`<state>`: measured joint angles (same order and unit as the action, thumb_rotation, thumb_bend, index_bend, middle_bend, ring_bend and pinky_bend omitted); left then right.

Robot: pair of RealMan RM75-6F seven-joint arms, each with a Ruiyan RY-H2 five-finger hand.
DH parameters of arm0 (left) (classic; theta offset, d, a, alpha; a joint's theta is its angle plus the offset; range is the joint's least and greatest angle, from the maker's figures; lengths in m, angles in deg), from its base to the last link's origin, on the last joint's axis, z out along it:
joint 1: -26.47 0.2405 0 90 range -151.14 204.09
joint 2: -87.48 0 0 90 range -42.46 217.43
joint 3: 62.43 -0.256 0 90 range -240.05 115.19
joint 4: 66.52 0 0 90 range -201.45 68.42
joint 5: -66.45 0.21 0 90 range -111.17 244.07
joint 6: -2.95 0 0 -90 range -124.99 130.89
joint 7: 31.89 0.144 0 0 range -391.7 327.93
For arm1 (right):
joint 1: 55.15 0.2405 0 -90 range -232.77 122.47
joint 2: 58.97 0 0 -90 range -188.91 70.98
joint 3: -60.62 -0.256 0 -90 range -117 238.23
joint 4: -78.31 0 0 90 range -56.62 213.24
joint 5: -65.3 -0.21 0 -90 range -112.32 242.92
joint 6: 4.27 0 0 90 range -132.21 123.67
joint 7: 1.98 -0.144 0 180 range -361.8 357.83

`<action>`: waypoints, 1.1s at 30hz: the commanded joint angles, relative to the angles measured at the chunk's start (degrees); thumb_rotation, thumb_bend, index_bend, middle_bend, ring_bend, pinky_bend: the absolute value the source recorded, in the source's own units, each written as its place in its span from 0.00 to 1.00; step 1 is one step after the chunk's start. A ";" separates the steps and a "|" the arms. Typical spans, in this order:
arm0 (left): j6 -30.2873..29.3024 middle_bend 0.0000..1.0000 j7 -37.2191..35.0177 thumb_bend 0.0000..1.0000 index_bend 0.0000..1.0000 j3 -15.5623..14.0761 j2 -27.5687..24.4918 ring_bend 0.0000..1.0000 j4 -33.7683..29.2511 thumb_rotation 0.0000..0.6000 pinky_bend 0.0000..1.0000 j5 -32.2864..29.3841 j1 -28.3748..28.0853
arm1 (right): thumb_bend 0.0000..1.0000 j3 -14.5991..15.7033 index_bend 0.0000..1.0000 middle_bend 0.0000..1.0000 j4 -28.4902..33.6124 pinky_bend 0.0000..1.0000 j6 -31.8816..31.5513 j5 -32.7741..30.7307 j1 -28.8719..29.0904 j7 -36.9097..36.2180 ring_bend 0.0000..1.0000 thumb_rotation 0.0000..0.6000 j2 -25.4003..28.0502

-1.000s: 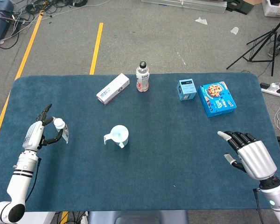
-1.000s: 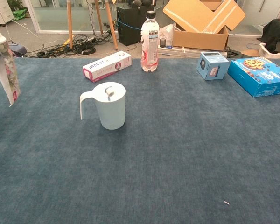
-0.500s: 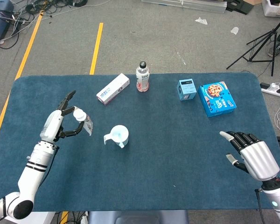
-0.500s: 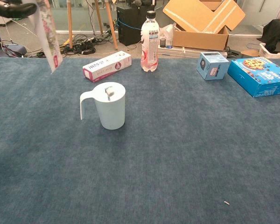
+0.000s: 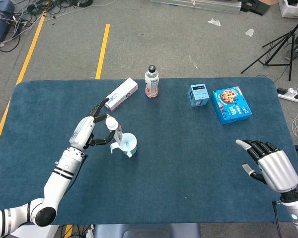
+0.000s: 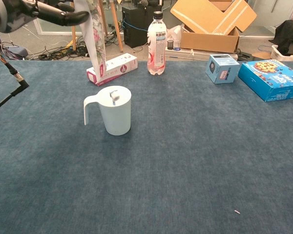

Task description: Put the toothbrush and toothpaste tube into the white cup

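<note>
The white cup (image 5: 127, 144) stands left of the table's middle, handle pointing left; in the chest view the cup (image 6: 115, 111) shows a toothbrush head (image 6: 114, 96) poking just above its rim. My left hand (image 5: 92, 130) pinches the toothpaste tube (image 5: 113, 128) near its white cap, in the air just left of the cup. From the chest camera the tube (image 6: 95, 44) hangs flat end down, above and left of the cup's rim, under the left hand (image 6: 39, 9). My right hand (image 5: 268, 166) hovers open near the table's right front, holding nothing.
Along the far side lie a white and pink carton (image 5: 120, 94), an upright drink bottle (image 5: 151, 82), a small blue box (image 5: 199, 94) and a blue cookie box (image 5: 232, 104). The blue table cloth (image 5: 188, 163) stretches between the cup and the right hand.
My left hand has carried the toothpaste tube rightward and slightly away from the table's left edge, to just beside the cup. The right hand has barely shifted.
</note>
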<state>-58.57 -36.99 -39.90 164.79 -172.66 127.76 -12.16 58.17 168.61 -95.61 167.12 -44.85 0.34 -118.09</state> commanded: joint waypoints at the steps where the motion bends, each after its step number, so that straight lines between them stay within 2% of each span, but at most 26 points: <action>1: 0.61 0.00 0.71 0.50 0.65 -0.52 1.55 0.00 1.72 1.00 0.00 -1.03 -1.09 | 0.20 0.04 0.25 0.32 -0.23 0.47 -0.30 -0.06 -0.21 -0.34 0.34 1.00 0.10; 17: 4.00 0.00 -1.35 0.50 0.65 -2.40 6.35 0.00 10.44 1.00 0.00 -1.97 -3.39 | 0.20 0.02 0.25 0.32 -1.64 0.47 -0.86 -0.70 -0.66 -2.05 0.34 1.00 0.10; 33: 5.33 0.00 -3.14 0.50 0.65 -3.68 8.58 0.00 14.17 1.00 0.00 -1.05 -3.74 | 0.20 0.01 0.25 0.32 -1.99 0.47 -0.99 -0.88 -0.79 -2.57 0.34 1.00 0.23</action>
<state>-53.26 -40.11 -43.55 173.34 -158.52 126.68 -15.91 58.18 166.62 -96.61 166.24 -45.64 -2.23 -117.85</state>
